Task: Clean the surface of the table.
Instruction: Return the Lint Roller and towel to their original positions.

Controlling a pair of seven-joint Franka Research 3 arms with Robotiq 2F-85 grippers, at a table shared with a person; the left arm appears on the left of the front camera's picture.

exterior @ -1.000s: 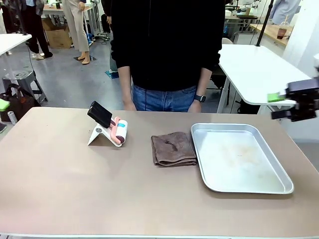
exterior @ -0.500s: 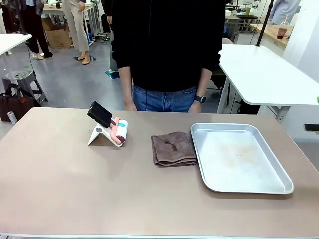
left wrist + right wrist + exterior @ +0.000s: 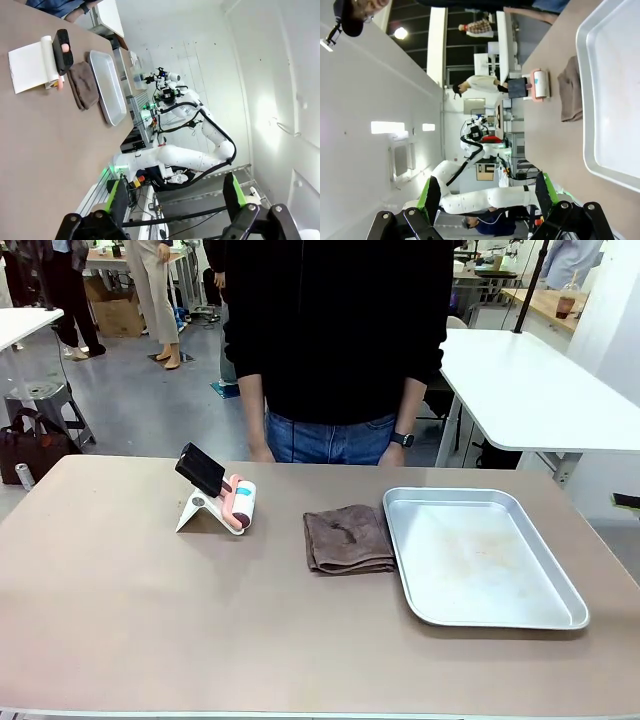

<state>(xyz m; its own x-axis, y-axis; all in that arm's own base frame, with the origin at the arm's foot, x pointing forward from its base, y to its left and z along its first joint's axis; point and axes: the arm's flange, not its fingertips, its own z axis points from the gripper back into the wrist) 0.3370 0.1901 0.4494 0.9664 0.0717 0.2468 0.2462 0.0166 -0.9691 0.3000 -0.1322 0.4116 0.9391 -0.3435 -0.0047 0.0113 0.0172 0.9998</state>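
The brownish-taupe table (image 3: 150, 620) spans the front view. On it lie a folded brown cloth (image 3: 346, 539) at the middle and a lint roller (image 3: 222, 496) with a white roll and a pink handle to the cloth's left. My left gripper (image 3: 177, 200) is open and empty, held off the table's (image 3: 30, 145) side; roller (image 3: 52, 57) and cloth (image 3: 82, 85) lie far from it. My right gripper (image 3: 486, 196) is also open and empty, off the table's (image 3: 552, 130) other side, well away from the cloth (image 3: 569, 90).
A silver metal tray (image 3: 560, 612) lies right of the cloth, also seen from the wrists as the tray (image 3: 116, 107) and the tray (image 3: 585, 115). A person in black (image 3: 335, 340) stands at the far edge. White tables (image 3: 520, 390) stand behind.
The right gripper has drawn back to the right edge of the front view, a fingertip still showing. The green pad at the left edge has gone. Nothing on the table moved.
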